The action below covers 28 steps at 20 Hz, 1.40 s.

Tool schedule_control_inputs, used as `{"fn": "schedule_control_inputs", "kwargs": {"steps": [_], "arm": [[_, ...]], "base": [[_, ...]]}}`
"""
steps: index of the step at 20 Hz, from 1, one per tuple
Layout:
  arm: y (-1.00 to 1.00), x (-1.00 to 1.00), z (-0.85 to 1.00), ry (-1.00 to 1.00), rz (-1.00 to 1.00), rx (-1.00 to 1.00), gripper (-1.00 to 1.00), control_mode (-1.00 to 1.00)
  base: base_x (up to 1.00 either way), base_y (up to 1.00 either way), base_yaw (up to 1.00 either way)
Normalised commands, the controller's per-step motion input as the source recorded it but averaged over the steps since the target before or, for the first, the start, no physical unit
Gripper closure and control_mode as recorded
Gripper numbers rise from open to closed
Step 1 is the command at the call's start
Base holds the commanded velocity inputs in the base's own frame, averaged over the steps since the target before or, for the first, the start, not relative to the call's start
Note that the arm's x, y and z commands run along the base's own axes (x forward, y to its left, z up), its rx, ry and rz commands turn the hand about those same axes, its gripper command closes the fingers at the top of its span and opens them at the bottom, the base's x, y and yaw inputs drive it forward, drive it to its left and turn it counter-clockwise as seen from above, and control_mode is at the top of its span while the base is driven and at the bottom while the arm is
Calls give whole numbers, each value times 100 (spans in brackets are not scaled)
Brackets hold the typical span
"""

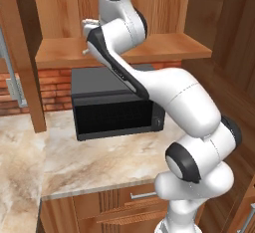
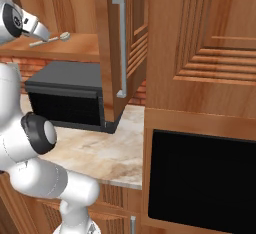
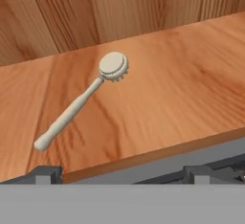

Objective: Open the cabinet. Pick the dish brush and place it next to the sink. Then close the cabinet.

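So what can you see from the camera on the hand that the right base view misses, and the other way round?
Hand view alone: the dish brush up close, its round bristled head, slim handle, and the gripper's fingertips spread wide at the shelf's front edge.

Right base view alone: the open cabinet door with its silver bar handle, the black microwave, the marble counter and the robot's arm.

Both: the brush lying flat on the wooden cabinet shelf, not yet grasped.

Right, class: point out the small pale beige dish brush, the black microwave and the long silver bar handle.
pale beige dish brush [image 3: 81, 104], hand view, mid-handle.
black microwave [image 1: 112, 113], left base view, front door.
silver bar handle [image 2: 121, 48], right base view, mid-bar.
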Motion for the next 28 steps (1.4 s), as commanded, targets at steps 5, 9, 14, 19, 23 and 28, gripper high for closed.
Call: {"fn": "schedule_control_inputs", "kwargs": {"steps": [5, 9, 14, 19, 23, 28], "arm": [[21, 3, -2, 0, 8, -5, -100, -100], [20, 18, -1, 0, 11, -3, -100, -100], [13, 47, -29, 2, 11, -2, -100, -100], [0, 30, -15, 0, 5, -3, -100, -100], [0, 8, 0, 0, 0, -3, -100, -100], [0, 16, 0, 0, 0, -2, -100, -100]], "base": [[0, 0, 0], [0, 0, 0], [0, 0, 0], [0, 0, 0], [0, 0, 0], [0, 0, 0]]}}
